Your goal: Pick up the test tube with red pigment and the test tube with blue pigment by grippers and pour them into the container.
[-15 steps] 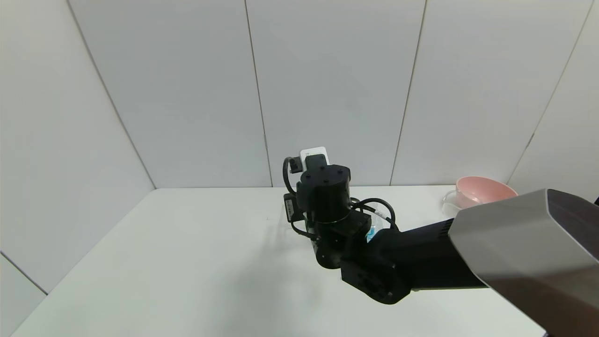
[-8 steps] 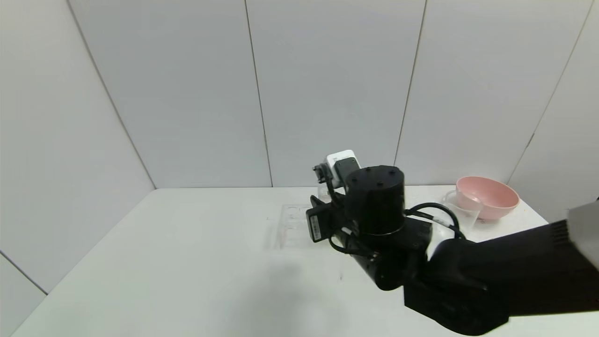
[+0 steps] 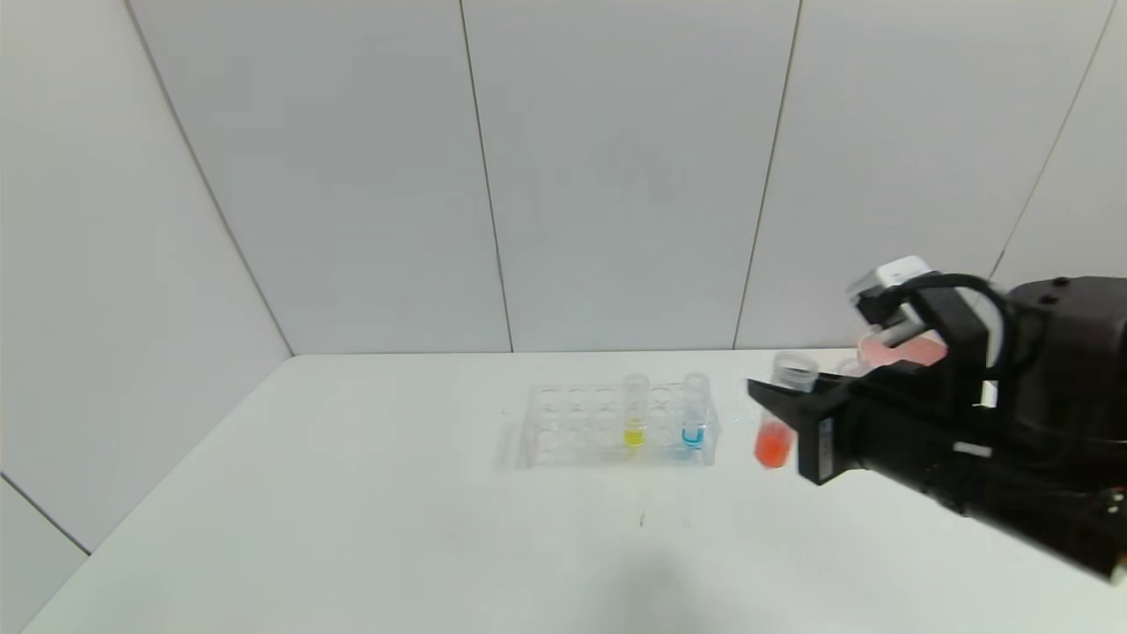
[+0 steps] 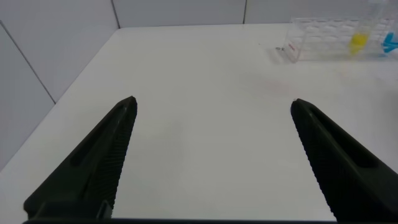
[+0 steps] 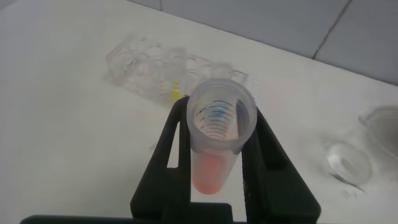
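While a second ago the right arm stood over the clear tube rack (image 3: 616,424) and hid it from the head camera, the right gripper (image 3: 779,401) has now swung away toward the robot's right, clamped on the test tube with red pigment (image 3: 775,436), which hangs upright clear of the rack and above the table (image 3: 352,493); the right wrist view looks straight down the tube's open mouth, a jaw pressed against each side and the orange-red liquid low in the bottom; so the red tube is out of the rack, and I judge the carry toward the container (image 5: 380,119) is under way, with the pour not yet made; the container itself is mostly hidden behind the arm in the head view, and only a clear glass rim and a round glass base show at the edge of the right wrist view, near but apart from the tube; the pink bowl (image 3: 889,352) peeks out behind the gripper; the test tube with blue pigment (image 3: 694,414) stands in the rack beside a tube with yellow liquid (image 3: 635,412), untouched, so the second half of the task remains; the left gripper (image 4: 214,155) hovers low over bare table well apart from the rack, its jaws spread wide and holding nothing; the table is white, smooth and matt, with a faint mark in front of the rack; pale grey panelled walls (image 3: 616,176) close it in at the back and on both sides
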`<state>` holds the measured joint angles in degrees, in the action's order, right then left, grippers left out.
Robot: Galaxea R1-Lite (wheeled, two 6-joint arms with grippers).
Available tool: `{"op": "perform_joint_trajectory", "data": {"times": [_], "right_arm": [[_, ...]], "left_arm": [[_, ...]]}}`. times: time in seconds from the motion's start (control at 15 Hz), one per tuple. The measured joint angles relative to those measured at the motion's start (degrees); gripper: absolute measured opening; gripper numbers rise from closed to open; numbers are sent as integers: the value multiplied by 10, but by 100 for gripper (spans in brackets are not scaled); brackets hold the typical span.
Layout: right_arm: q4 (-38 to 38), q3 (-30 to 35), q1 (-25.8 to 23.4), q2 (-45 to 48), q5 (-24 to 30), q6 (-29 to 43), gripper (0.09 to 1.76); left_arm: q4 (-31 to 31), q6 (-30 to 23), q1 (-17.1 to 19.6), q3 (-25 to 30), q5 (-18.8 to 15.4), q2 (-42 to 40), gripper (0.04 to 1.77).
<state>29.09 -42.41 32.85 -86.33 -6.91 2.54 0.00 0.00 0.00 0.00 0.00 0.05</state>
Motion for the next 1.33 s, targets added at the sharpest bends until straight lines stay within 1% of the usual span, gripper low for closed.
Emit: {"op": "perform_joint_trajectory", "data": {"times": [0.2, 0.47, 0.6, 0.73, 0.87, 1.0, 1.13, 1.33], "right_arm": [[-53, 17, -151, 70, 118, -13, 53], [-72, 21, -343, 108, 266, -51, 53], [-72, 21, -418, 106, 320, -73, 53], [-70, 14, -485, 87, 357, -96, 53], [-62, -4, -525, 56, 382, -125, 53], [-49, -22, -545, 22, 394, -168, 53], [-44, -44, -548, -10, 397, -189, 53], [-44, -92, -530, -60, 395, -208, 53]], "left_arm": [[0, 0, 0, 0, 0, 0, 176], [0, 0, 0, 0, 0, 0, 176], [0, 0, 0, 0, 0, 0, 176], [0, 0, 0, 0, 0, 0, 176], [0, 0, 0, 0, 0, 0, 176], [0, 0, 0, 0, 0, 0, 176], [0, 0, 0, 0, 0, 0, 176], [0, 0, 0, 0, 0, 0, 176]]}}
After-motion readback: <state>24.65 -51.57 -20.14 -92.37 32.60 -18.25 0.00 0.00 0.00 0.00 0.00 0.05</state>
